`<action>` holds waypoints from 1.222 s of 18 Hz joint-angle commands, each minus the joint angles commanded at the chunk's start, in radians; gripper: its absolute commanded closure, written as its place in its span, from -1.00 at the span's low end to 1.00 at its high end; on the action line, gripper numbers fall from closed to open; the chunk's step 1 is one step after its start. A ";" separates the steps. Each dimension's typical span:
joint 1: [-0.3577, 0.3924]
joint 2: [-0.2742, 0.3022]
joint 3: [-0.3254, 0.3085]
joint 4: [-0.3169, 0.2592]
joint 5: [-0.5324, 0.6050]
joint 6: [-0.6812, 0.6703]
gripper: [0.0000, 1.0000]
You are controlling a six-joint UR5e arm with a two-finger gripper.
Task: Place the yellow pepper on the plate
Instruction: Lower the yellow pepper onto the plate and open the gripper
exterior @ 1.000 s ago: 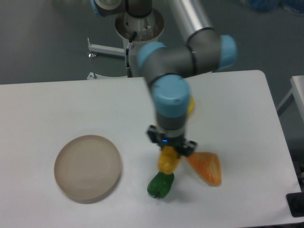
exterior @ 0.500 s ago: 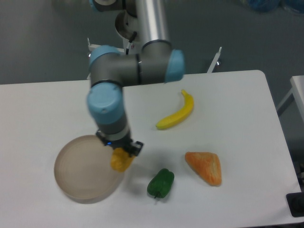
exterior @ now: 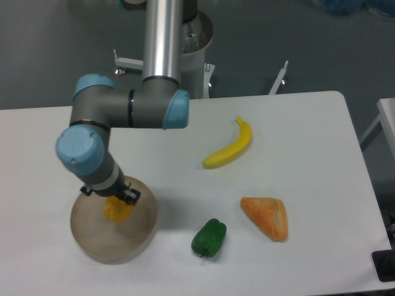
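One target: yellow pepper (exterior: 117, 209), over the plate's middle, whether it touches the plate unclear
Gripper (exterior: 113, 197): closed around the yellow pepper from above
Plate (exterior: 86, 237): on the white counter (exterior: 308, 142)
Green pepper (exterior: 209, 237): right of the plate
Orange wedge (exterior: 266, 216): further right of the plate
Banana (exterior: 229, 147): up and right of the plate

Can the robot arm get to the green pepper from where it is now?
Probably yes, but not right now. The green pepper lies in the open on the table with nothing over it, right of the plate. The gripper is busy though, shut on the yellow pepper above the plate.
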 joint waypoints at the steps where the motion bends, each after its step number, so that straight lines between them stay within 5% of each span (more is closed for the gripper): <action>1: -0.002 -0.003 -0.002 0.000 0.002 0.000 -0.12; 22: -0.015 -0.029 -0.011 0.002 0.020 0.003 -0.21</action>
